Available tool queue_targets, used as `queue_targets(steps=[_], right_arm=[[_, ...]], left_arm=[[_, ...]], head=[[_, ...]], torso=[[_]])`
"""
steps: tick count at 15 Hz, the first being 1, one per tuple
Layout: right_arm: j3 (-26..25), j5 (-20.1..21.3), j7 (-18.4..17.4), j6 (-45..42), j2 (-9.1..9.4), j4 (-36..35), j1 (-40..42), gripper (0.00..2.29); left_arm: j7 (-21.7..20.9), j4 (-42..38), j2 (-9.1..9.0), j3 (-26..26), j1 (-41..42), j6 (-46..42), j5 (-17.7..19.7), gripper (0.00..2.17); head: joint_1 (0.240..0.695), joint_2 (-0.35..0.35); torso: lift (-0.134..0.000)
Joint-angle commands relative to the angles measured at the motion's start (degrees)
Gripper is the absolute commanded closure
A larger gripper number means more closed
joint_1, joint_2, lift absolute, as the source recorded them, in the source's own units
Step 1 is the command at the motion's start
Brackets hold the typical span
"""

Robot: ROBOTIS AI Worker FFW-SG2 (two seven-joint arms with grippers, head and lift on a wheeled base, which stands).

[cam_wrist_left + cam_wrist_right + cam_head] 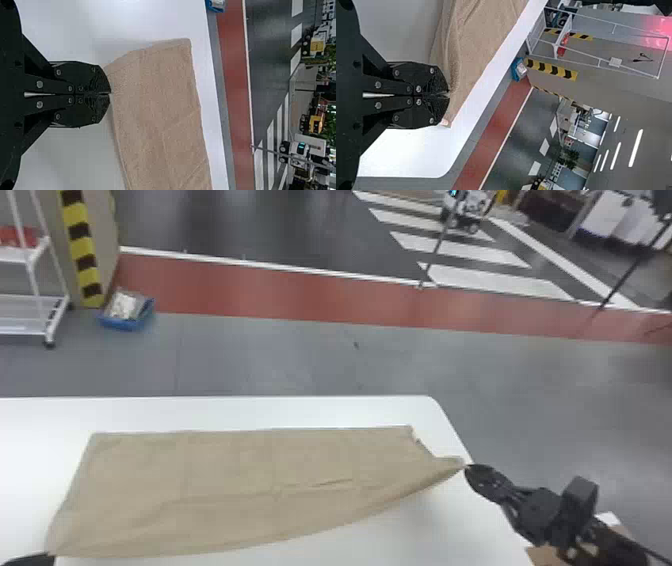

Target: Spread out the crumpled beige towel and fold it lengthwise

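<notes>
At the lower left, my left hand (46, 558) pinches the towel's (240, 480) corner; at right, my right hand (469, 470) grips another.

The head view's bottom edge cuts off most of the left gripper (35, 560) and the white surface (280, 410)'s near edge. The right gripper (472, 471) hides the bit of towel (225, 470) it pinches near the surface's right edge. A far-off wheeled thing (465, 209) is blurry.

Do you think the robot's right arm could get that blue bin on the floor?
Probably not. The blue bin is down on the floor beyond the table, over to the left, and the right arm's fingers are shut on the towel.
</notes>
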Motion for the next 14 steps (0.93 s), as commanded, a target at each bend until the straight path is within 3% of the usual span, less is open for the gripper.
queue_targets(steps=[1, 9, 14], right_arm=[[-1.0, -1.0, 0.2, -0.7, -0.11, -0.1, 0.7, 1.45], [-2.3, -6.7, 2.1, -2.8, -0.11, -1.8, 4.1, 1.45], [-2.2, -7.3, 2.2, 0.4, -0.11, -1.8, 3.2, 1.45]], left_arm=[[0.0, -2.0, 0.01, 1.4, 2.2, 0.0, -0.3, 1.74], [-1.1, -8.3, 0.1, 3.3, 10.3, 0.4, -1.1, 1.74], [-1.1, -11.1, 0.19, 2.8, 9.2, 3.9, -5.6, 1.73]], head=[[0.695, -0.35], [0.695, -0.35], [0.695, -0.35]], torso=[[0.0], [0.0], [0.0]])
